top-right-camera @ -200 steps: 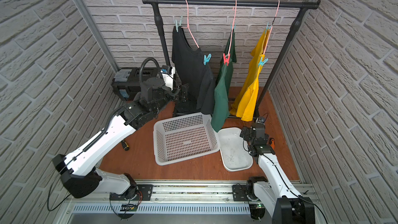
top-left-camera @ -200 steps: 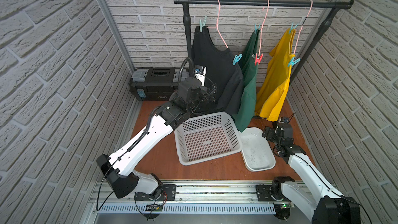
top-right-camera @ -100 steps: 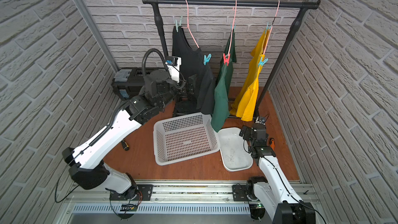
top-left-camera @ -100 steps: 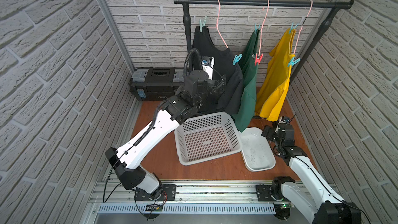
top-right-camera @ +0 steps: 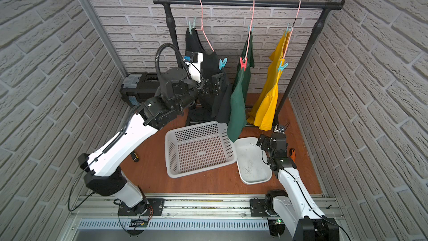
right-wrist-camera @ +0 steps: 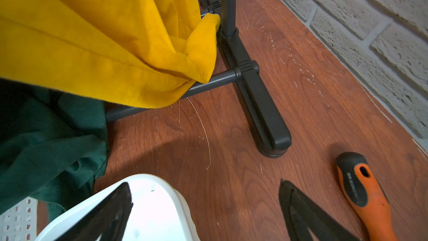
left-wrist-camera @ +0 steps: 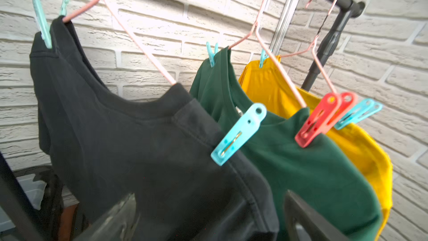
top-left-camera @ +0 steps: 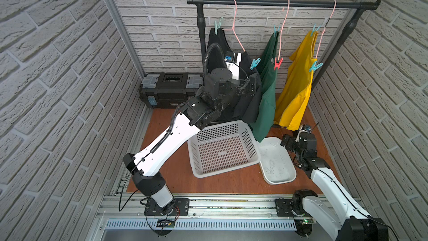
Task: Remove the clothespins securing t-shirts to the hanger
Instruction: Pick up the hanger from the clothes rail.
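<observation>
I see the left arm (top-left-camera: 169, 144) stretched up and forward from its base, the white link slanting steeply and the wrist lifted high. In the wrist view the left gripper (left-wrist-camera: 209, 195) has both fingers (left-wrist-camera: 115, 216) spread wide with nothing clamped between them. The right arm (top-left-camera: 328, 182) sits folded low and close to its base. The right gripper (right-wrist-camera: 203, 184) is tilted downward, fingers equally far apart and holding nothing.
</observation>
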Controlling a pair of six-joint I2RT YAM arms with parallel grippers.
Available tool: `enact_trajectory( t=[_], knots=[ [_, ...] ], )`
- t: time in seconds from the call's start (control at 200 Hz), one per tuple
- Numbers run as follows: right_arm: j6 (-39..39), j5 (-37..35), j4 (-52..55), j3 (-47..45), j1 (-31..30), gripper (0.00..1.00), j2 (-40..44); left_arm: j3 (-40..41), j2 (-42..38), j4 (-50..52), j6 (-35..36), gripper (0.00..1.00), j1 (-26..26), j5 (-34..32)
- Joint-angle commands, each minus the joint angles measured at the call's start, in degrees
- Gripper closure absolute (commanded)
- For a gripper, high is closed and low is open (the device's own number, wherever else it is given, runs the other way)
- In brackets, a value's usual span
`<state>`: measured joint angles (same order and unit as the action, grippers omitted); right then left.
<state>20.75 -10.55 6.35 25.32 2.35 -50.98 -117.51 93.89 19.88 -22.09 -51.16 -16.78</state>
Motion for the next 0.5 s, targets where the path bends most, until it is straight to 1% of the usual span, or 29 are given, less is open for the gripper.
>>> enact_trajectory(
  t=[0.0, 0.185, 0.36, 0.495],
  knots=[
    [0.52, 0.34, -2.53, -1.00, -0.33, 0.00, 0.69, -2.63, 2.03, 0.48, -1.96, 0.02, -0.42, 1.64],
    [0.60, 0.44, -2.74, -1.15, -0.27, 0.00, 0.88, -6.12, 5.39, 1.46, -2.61, 0.02, -0.77, 2.51],
    [0.73, 0.53, -3.18, -1.33, -0.26, 0.00, 0.96, -8.88, 8.41, 3.76, -2.10, 0.02, -0.80, 0.99],
    [0.61, 0.25, -3.09, -1.39, -0.30, 0.00, 1.34, -9.65, 9.30, 5.45, -0.55, 0.08, -0.79, -1.34]
  ],
)
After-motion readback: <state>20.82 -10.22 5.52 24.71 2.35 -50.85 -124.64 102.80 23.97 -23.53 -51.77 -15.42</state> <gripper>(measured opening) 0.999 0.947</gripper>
